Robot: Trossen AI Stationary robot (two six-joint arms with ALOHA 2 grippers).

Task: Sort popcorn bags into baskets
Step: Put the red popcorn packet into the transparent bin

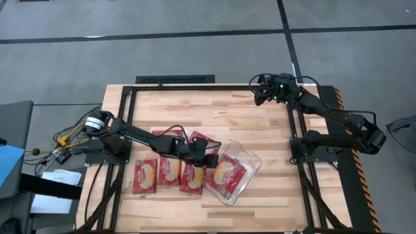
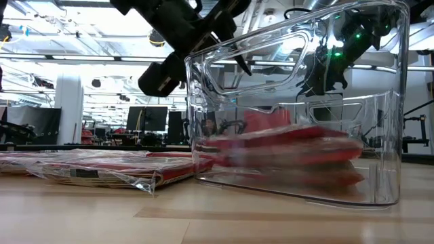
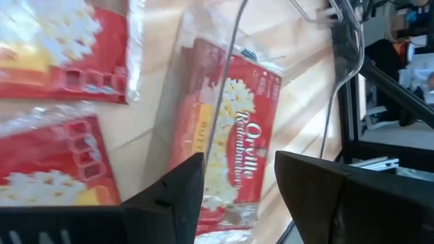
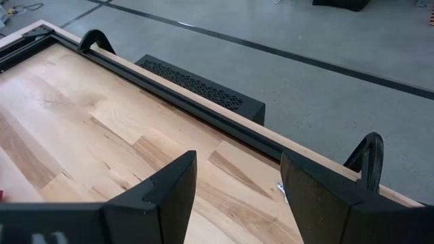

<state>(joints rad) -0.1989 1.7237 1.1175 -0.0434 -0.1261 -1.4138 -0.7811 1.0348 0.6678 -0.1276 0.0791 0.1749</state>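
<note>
Red popcorn packets with pale ovals lie flat in a row on the table [image 1: 169, 172], and others sit partly under my left arm [image 1: 198, 138]. At least one packet [image 3: 237, 135] lies flat inside the clear tub [image 1: 255, 158], which rests on its base, turned askew. My left gripper [image 1: 213, 159] hovers open at the tub's left rim [image 2: 203, 61]. In the left wrist view the rim line [image 3: 224, 102] runs between the open fingers [image 3: 237, 169]. My right gripper [image 1: 260, 96] waits open at the table's far right corner.
Black frame rails [image 1: 294, 130] run along the table's far, left and right sides. A black vented box [image 4: 196, 85] sits behind the far edge. Bare wood [image 1: 227, 114] lies between the packets and the far rail.
</note>
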